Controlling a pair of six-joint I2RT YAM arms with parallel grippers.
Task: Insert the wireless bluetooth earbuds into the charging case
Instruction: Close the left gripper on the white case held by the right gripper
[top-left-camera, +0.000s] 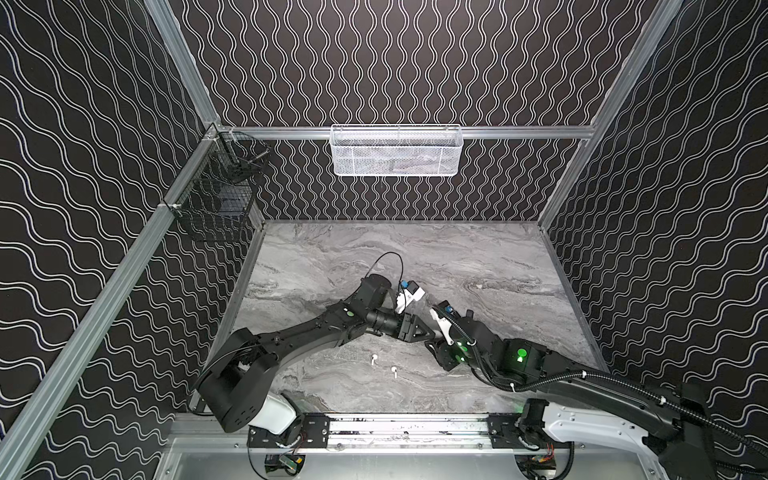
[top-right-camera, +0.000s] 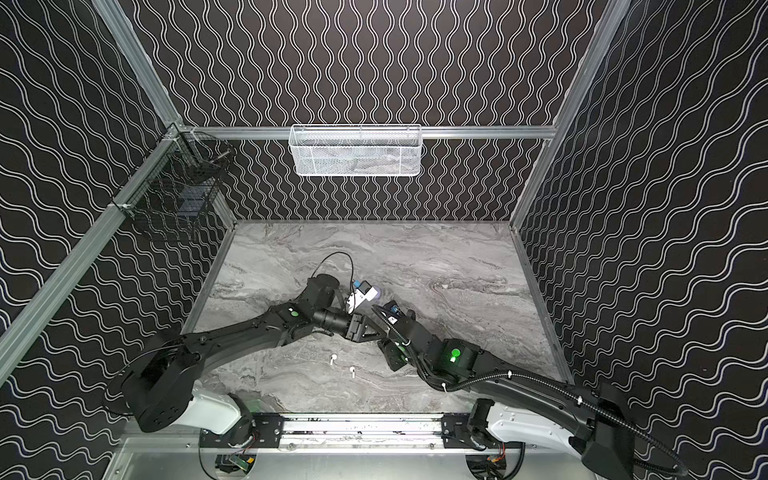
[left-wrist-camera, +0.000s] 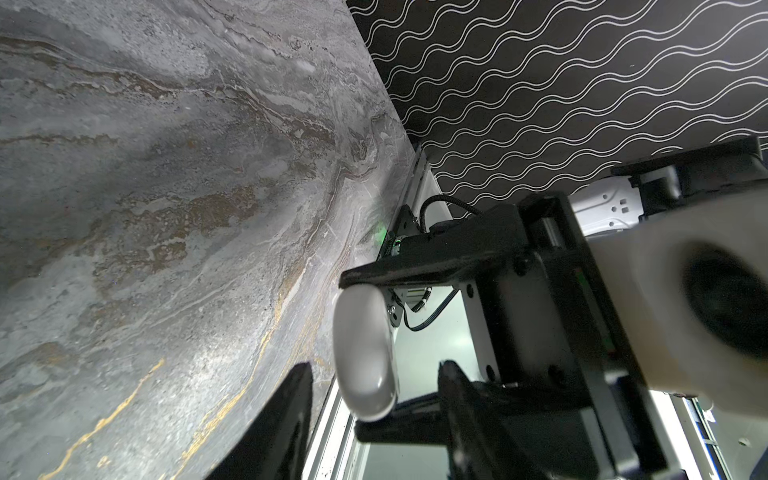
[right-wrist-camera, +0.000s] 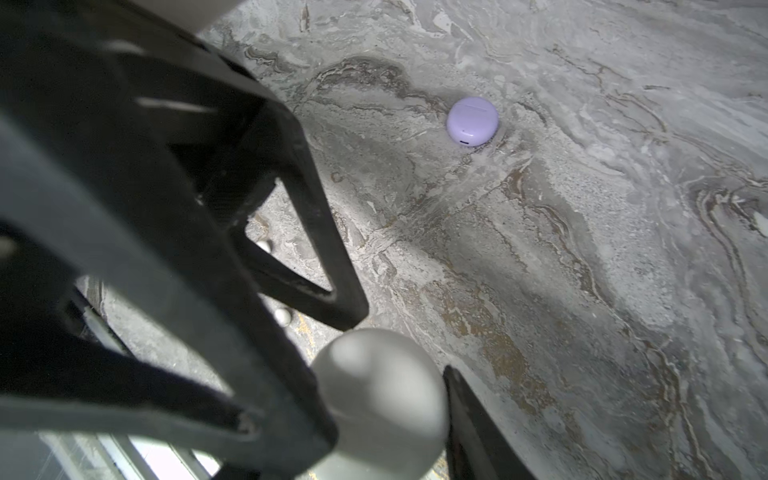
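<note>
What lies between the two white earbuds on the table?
Nothing: only bare marble table separates the farther earbud from the nearer earbud, in both top views.

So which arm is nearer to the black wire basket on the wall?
Left. The left arm stretches along the side where the black wire basket hangs; the right arm extends from the opposite side.

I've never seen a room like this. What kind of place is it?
Probably a robot test booth: two robot arms mounted on a rail, metal-framed patterned walls, and a marble tabletop.
</note>
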